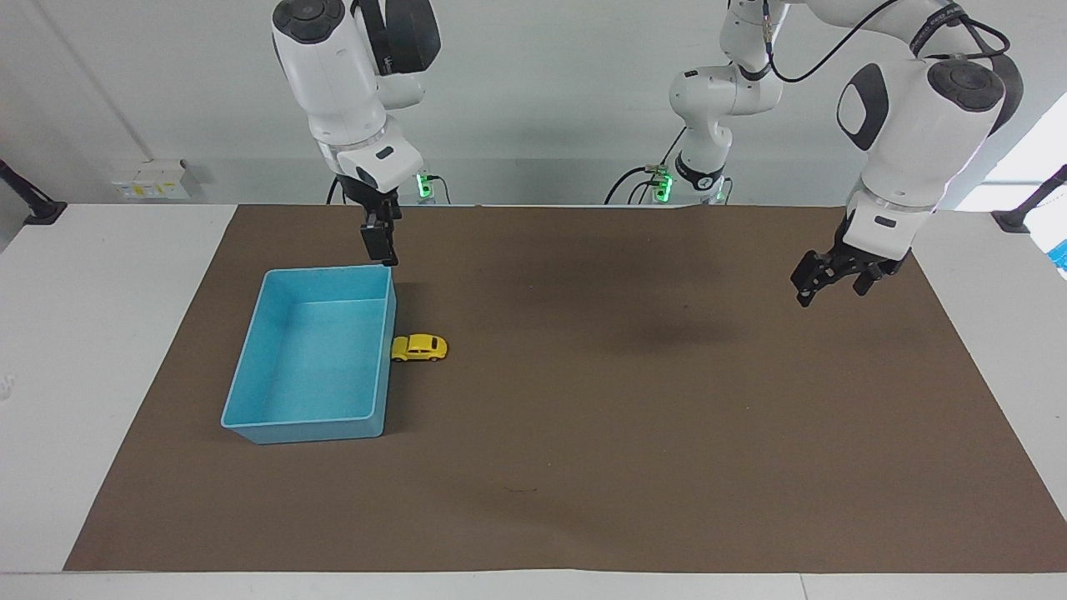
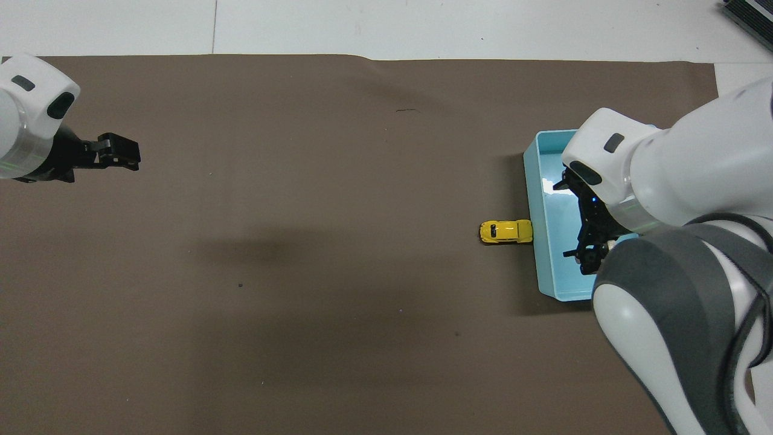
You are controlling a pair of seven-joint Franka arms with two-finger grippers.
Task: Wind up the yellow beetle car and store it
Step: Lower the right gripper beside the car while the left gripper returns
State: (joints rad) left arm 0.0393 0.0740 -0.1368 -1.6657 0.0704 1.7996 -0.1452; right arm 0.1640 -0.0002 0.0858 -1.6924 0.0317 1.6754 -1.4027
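Trouble ahead: our right pincer (image 1: 380,243), spread and empty above the blue plastic bin (image 1: 250,367), may shove its wall reaching the tiny yellow beetle car (image 1: 419,347) touching it below; left pincer (image 1: 834,281) moves, spread.

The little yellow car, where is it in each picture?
Facing view: the yellow beetle car sits on the brown mat, against the blue bin's long wall.
Overhead view: the same car sits by the bin, at that picture's other end.
Shared landmark: the blue bin.
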